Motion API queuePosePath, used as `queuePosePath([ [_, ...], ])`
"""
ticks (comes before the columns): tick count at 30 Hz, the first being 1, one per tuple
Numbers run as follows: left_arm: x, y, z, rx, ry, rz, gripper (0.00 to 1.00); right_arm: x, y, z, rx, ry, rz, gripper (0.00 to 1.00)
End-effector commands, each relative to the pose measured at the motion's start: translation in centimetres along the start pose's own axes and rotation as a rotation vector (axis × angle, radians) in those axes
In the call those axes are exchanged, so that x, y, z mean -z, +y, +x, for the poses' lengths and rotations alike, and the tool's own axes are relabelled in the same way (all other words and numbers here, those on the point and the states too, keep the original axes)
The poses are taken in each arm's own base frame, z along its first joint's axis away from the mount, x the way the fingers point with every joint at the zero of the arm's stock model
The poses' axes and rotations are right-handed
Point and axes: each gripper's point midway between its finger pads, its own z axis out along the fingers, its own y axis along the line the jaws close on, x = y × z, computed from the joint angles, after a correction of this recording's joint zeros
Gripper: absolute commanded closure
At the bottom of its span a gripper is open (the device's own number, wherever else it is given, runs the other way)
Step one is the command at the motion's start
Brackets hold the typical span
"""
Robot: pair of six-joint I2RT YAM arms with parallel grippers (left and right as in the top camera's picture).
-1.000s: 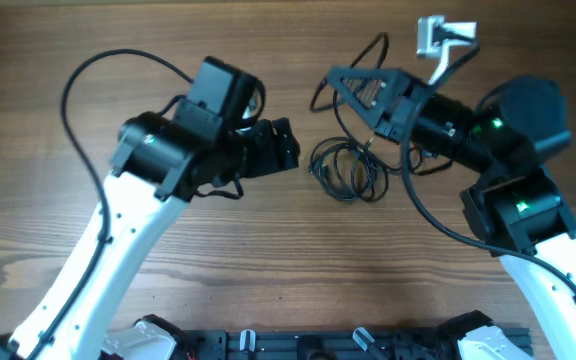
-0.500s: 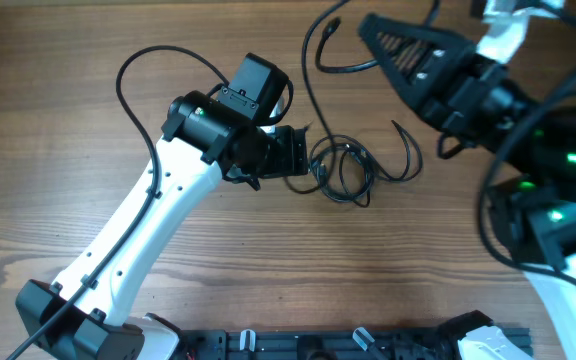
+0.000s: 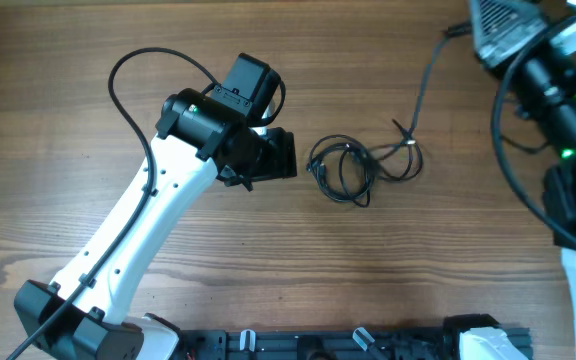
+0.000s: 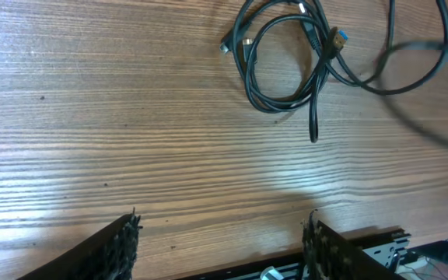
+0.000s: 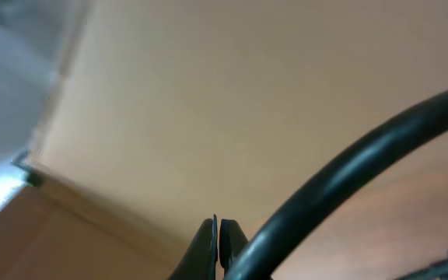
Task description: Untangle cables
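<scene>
A small coil of thin black cables [image 3: 343, 170] lies on the wooden table [image 3: 268, 280]. One cable [image 3: 423, 85] rises out of it toward the top right, where my raised right gripper [image 3: 488, 35] is shut on it near its plug end. In the right wrist view those fingers [image 5: 218, 233] are pressed together, and a blurred black cord [image 5: 348, 163] runs close past them. My left gripper [image 3: 286, 158] hovers just left of the coil, open and empty. In the left wrist view the coil [image 4: 317, 70] lies ahead of the spread left gripper [image 4: 224, 241].
A black rail [image 3: 348, 345] runs along the table's front edge, also seen in the left wrist view [image 4: 411, 249]. The left arm's own thick cable [image 3: 128, 70] loops over the table at the left. The right arm's base stands at the front edge, right of centre.
My right gripper has swung up and to the right with the cable, drawing a long strand out of the coil. The left arm came down beside the coil and its jaws narrowed a little.
</scene>
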Motion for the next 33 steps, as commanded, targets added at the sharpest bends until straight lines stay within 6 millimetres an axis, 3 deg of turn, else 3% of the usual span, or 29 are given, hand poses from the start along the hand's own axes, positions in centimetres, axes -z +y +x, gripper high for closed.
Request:
queuePosePath([
  [1, 0.0, 0.2, -0.5, -0.008, -0.021, -0.004, 0.29, 1.0, 3.4, -1.0, -0.023, 0.04, -0.183, 0.95],
  [5, 0.0, 0.1, -0.5, -0.002, -0.019, -0.003, 0.3, 0.8, 7.3, -4.2, 0.126, -0.085, -0.39, 0.96],
  [7, 0.0, 0.1, -0.5, 0.013, -0.019, -0.003, 0.29, -0.4, 6.8, -5.5, 0.159, -0.153, -0.396, 0.95],
  [11, 0.0, 0.1, -0.5, 0.016, -0.019, -0.003, 0.29, -5.4, 0.8, -4.9, 0.263, -0.144, -0.236, 0.95],
  [15, 0.0, 0.1, -0.5, 0.016, -0.019, -0.004, 0.29, -9.1, -9.9, -7.5, 0.244, -0.201, 0.02, 0.95],
  [17, 0.0, 0.1, -0.5, 0.016, -0.019, -0.003, 0.28, -9.0, -15.9, -9.6, 0.221, -0.224, 0.132, 0.96],
  [18, 0.0, 0.1, -0.5, 0.016, -0.019, -0.003, 0.28, -8.1, -18.4, -11.3, 0.215, -0.253, 0.182, 0.96],
  [20, 0.0, 0.1, -0.5, 0.016, -0.019, -0.003, 0.26, -5.9, -21.3, -14.5, 0.199, -0.296, 0.227, 0.96],
  [22, 0.0, 0.1, -0.5, 0.016, -0.02, -0.002, 0.23, -4.7, -23.7, -15.2, 0.225, -0.28, 0.278, 0.89],
  [24, 0.0, 0.0, -0.6, 0.015, -0.024, 0.0, 0.21, -4.3, -27.8, -13.2, 0.307, -0.176, 0.431, 0.78],
  [26, 0.0, -0.1, -0.7, 0.014, -0.029, 0.003, 0.2, -4.6, -31.8, -9.4, 0.337, -0.007, 0.537, 0.72],
  [28, 0.0, -0.1, -0.7, 0.014, -0.029, 0.003, 0.19, -4.8, -34.9, -5.6, 0.265, 0.126, 0.592, 0.46],
  [31, 0.0, -0.1, -0.7, 0.014, -0.029, 0.004, 0.18, -4.4, -36.5, -2.7, 0.153, 0.216, 0.623, 0.3],
  [33, 0.0, -0.1, -0.7, 0.014, -0.029, 0.004, 0.17, -5.1, -34.8, -1.0, 0.09, 0.28, 0.505, 0.16],
])
